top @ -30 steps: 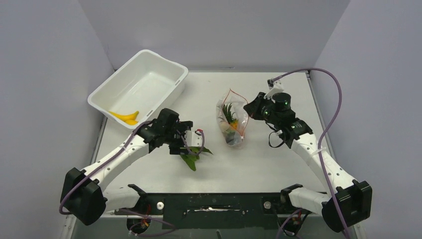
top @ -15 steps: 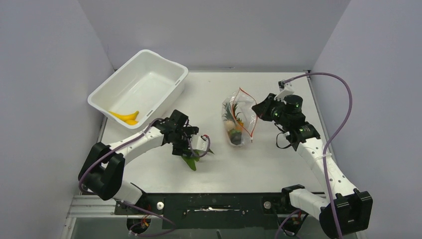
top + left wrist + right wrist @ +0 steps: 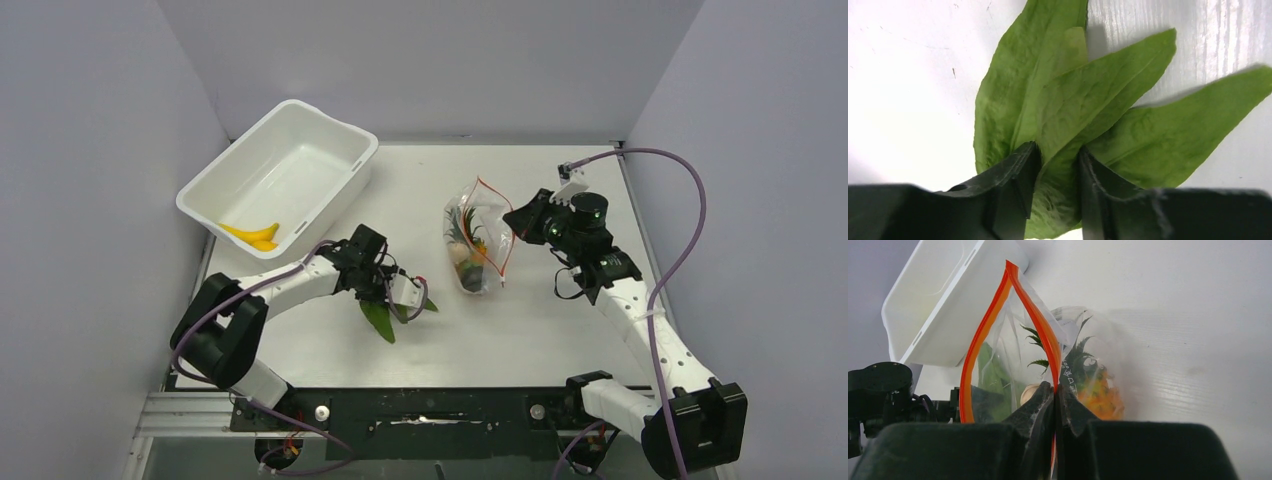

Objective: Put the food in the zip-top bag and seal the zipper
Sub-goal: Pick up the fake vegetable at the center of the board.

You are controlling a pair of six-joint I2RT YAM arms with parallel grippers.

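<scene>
At the far left a white tub (image 3: 290,170) is seen with a yellow banana (image 3: 252,235) lying in its near corner, well apart from either arm. Next to the right, the left claw (image 3: 1055,167) is placed low over a fan of green leaves (image 3: 1073,100) that lie flat on the counter (image 3: 560,330). Its jaws are set at a narrow gap with the stalk end of the leaves between them, but whether a firm pinch is made cannot be told. The long axis of the leaves is pointed straight away from this claw, in line with its fingers, so the tips can be expected to lead if the leaves are lifted. Further right, near the leaves but apart from them, the bag (image 3: 465,215) is propped on the counter with an orange pineapple (image 3: 470,252) inside. Its red strip (image 3: 983,340) is spread into an open loop, and the bag is held at the right side of that loop by the fully closed right claw (image 3: 1054,400). The mouth is turned up and toward the right arm, away from the leaves. The coming move is therefore judged to hang on this: the leaves, nearer the left arm, must be carried rightward and over the bag's closed side, then lowered tips first into the loop.
</scene>
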